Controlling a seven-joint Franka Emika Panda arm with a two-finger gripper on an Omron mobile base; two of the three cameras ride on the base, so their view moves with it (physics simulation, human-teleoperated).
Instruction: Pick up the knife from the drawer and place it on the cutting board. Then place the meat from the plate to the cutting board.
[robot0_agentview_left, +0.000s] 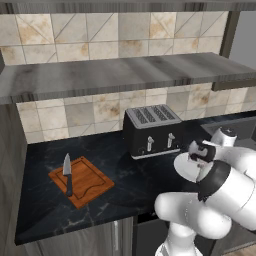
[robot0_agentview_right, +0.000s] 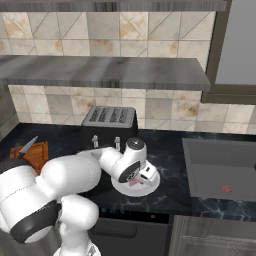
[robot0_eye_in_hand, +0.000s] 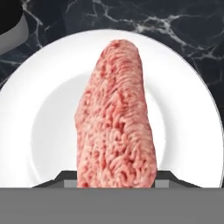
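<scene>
The knife (robot0_agentview_left: 67, 172), black-handled with a pale blade, lies on the reddish-brown cutting board (robot0_agentview_left: 92, 189) at the left of the dark counter; both also appear at the far left, knife (robot0_agentview_right: 28, 147) on board (robot0_agentview_right: 39, 153). The meat (robot0_eye_in_hand: 116, 118), a long pink lump of mince, rests on the white plate (robot0_eye_in_hand: 48, 113) in front of the toaster. My gripper (robot0_eye_in_hand: 114, 177) reaches down onto the plate (robot0_agentview_right: 151, 186), and its fingertips (robot0_eye_in_hand: 64, 176) press both sides of the meat's near end. The hand (robot0_agentview_left: 199, 154) hides the meat in the left base view. The drawer is out of view.
A black four-slot toaster (robot0_agentview_left: 151, 131) stands just behind the plate, between it and the board. A sunken sink (robot0_agentview_right: 220, 170) lies to the right. A grey shelf (robot0_agentview_left: 125, 72) overhangs the counter. The counter's front edge (robot0_agentview_left: 75, 225) runs close below the board.
</scene>
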